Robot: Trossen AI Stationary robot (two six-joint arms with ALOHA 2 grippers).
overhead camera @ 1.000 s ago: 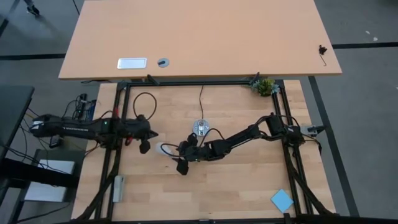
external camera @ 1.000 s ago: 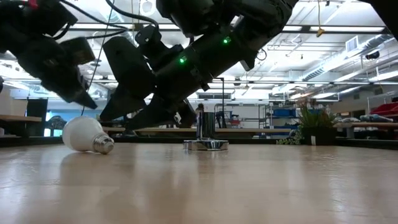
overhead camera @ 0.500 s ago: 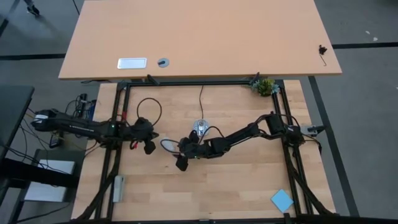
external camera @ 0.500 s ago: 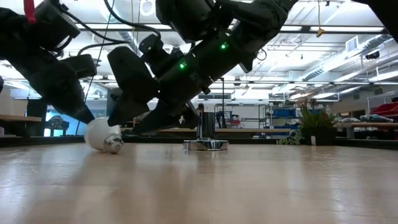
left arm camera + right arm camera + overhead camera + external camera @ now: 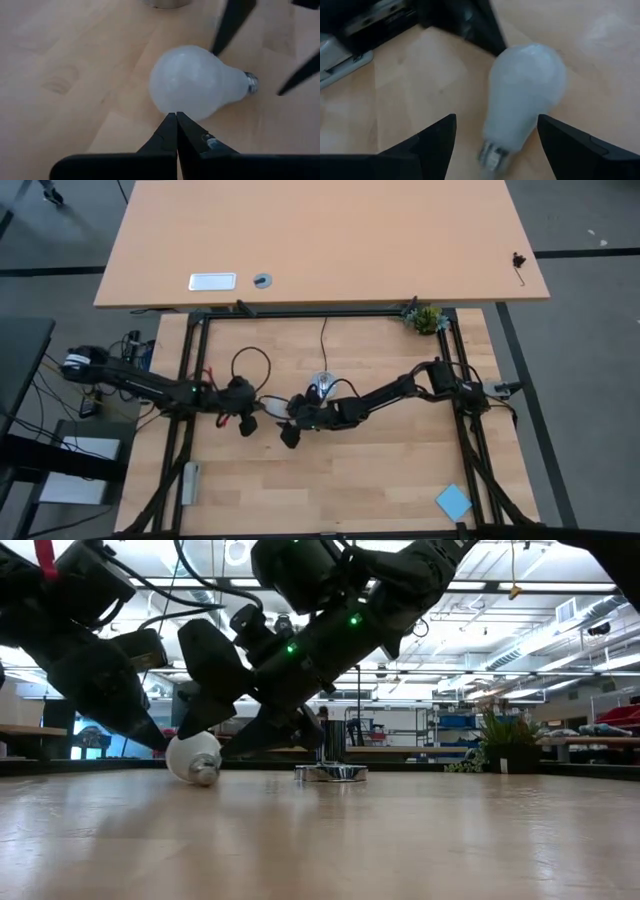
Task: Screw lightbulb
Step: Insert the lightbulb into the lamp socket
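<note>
1. The lightbulb (image 5: 200, 90) lies on its side on the bench (image 5: 400, 490), unheld.
2. Left pincer (image 5: 176, 131): fingers together, tips against the glass, apparently nudging it.
3. Right pincer (image 5: 496, 131): fingers apart, straddling the bulb, positioned to grasp.

Blue pad (image 5: 453, 502), potted plant (image 5: 427, 318), silver socket (image 5: 331, 772)

1. Setting: a robotics lab or workshop in a large industrial hall.
2. Low view: open ceiling with strip lights (image 5: 560, 585) and exposed ducting; storage shelving (image 5: 455, 725) behind.
3. High view: wooden bench (image 5: 330, 480) framed by black metal rails (image 5: 470, 450); loose cables; grey floor.
4. A second, larger table (image 5: 320, 240) stands beyond.
5. Small potted plant (image 5: 427, 318) at the bench corner.
</note>
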